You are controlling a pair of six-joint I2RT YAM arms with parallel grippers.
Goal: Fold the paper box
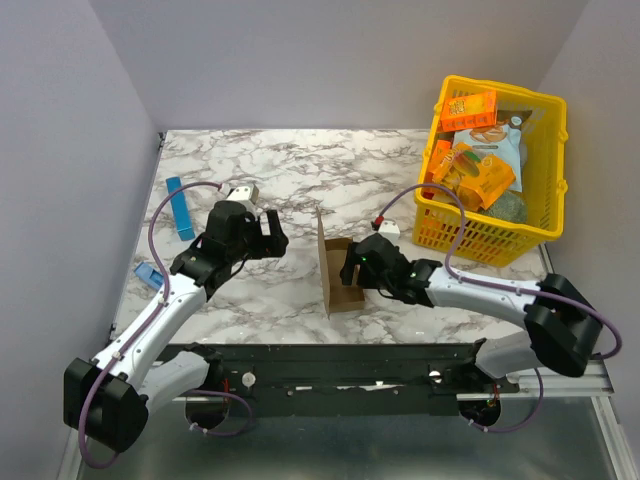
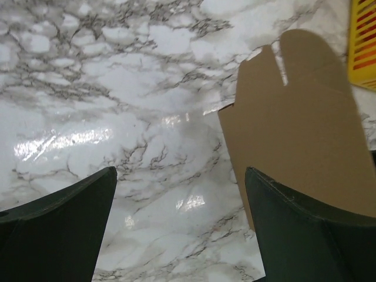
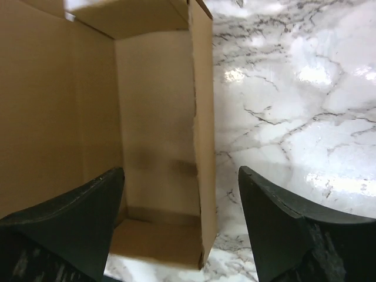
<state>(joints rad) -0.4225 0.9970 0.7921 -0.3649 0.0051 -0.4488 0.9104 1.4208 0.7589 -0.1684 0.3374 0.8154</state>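
Left claw (image 1: 274, 236) and right claw (image 1: 349, 268) agape, empty, flanking paper box (image 1: 325, 268); yellow basket (image 1: 482, 240) nearby.

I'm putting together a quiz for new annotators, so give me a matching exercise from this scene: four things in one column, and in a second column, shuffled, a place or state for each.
Column one:
1. paper box
2. yellow basket
3. blue bar
4. left pincer

Column two:
a. open, holding nothing
b. far right, filled with snack packs
c. lying flat, far left
d. standing partly folded in the middle

Pairs: 1-d; 2-b; 3-c; 4-a
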